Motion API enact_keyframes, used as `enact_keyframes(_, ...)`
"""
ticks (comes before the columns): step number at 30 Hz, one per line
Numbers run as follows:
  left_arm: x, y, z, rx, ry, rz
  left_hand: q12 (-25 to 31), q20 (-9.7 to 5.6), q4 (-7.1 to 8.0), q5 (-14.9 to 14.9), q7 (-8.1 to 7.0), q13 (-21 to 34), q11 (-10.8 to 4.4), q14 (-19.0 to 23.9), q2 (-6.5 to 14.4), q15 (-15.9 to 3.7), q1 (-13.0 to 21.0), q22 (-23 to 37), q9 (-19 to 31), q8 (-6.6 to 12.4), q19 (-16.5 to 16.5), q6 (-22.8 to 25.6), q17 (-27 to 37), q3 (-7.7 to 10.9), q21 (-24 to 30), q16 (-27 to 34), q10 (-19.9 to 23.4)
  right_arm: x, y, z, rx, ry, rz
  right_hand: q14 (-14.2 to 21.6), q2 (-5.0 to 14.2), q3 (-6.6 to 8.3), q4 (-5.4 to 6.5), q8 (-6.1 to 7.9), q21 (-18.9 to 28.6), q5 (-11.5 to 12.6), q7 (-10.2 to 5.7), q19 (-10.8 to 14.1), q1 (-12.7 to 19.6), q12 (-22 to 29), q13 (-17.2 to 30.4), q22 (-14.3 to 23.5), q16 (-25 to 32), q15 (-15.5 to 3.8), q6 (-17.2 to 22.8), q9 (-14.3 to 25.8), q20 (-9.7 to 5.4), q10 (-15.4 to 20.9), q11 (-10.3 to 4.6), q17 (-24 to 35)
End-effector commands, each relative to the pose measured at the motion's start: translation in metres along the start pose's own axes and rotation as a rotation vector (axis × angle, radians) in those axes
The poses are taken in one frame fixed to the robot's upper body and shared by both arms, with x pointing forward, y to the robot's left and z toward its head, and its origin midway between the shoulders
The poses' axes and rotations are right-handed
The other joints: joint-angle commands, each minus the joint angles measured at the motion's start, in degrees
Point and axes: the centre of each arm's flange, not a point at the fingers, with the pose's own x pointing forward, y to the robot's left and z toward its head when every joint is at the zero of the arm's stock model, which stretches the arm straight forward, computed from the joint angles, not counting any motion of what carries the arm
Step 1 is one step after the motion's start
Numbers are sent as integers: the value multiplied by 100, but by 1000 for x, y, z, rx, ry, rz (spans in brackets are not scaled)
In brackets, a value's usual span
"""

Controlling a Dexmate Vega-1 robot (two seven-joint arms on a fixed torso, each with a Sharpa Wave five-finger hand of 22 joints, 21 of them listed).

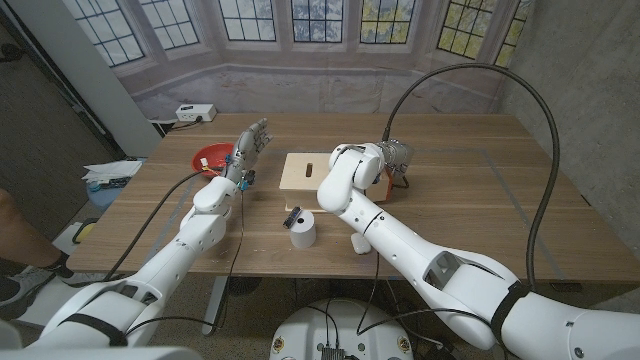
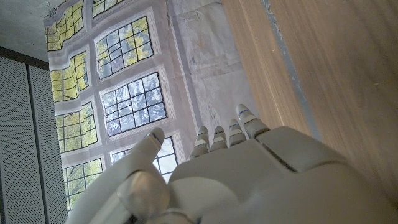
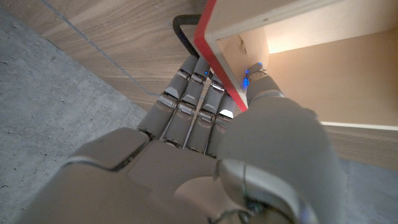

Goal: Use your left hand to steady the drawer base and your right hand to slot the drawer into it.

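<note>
Drawer (image 3: 233,37) red-fronted, gripped by right robot hand (image 3: 205,124); no writing legible.

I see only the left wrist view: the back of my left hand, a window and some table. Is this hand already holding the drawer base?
Observer: No. In the head view the left hand is up above the table, fingers apart, holding nothing. The drawer base lies to the robot's right of it.
Operator: And where is the drawer?
Observer: The right hand grips the drawer. In the right wrist view the thumb is inside its red-edged wall and the fingers are outside.
Operator: What else is near the base?
Observer: A white cylinder stands on the table between the base and the robot, and a red bowl sits by the left hand.
</note>
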Motion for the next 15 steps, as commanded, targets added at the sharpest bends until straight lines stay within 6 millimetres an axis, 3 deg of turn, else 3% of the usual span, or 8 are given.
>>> enact_keyframes(1, -1, -3, 1, -6, -8, -17, 27, 2, -10, 11, 16, 29, 37, 45, 0, 20, 15, 14, 34, -6, 29, 55, 8, 44, 16, -18, 41, -2, 5, 3, 13, 0, 14, 27, 67, 0, -21, -19, 17, 6, 15, 43, 18, 20, 14, 6, -3, -453, 24, 28, 44, -5, 29, 4)
enact_keyframes(15, -41, -20, 2, -33, 36, -18, 42, 12, -11, 11, 11, 30, 52, 71, 5, 33, 10, 15, 35, 13, 51, 123, 11, 61, 23, -12, 96, 3, 9, 0, 18, 4, 21, 32, 75, 5, -38, -44, 8, 9, 34, 43, 41, 16, 27, 6, -14, -464, 21, 27, 44, -18, 41, 2)
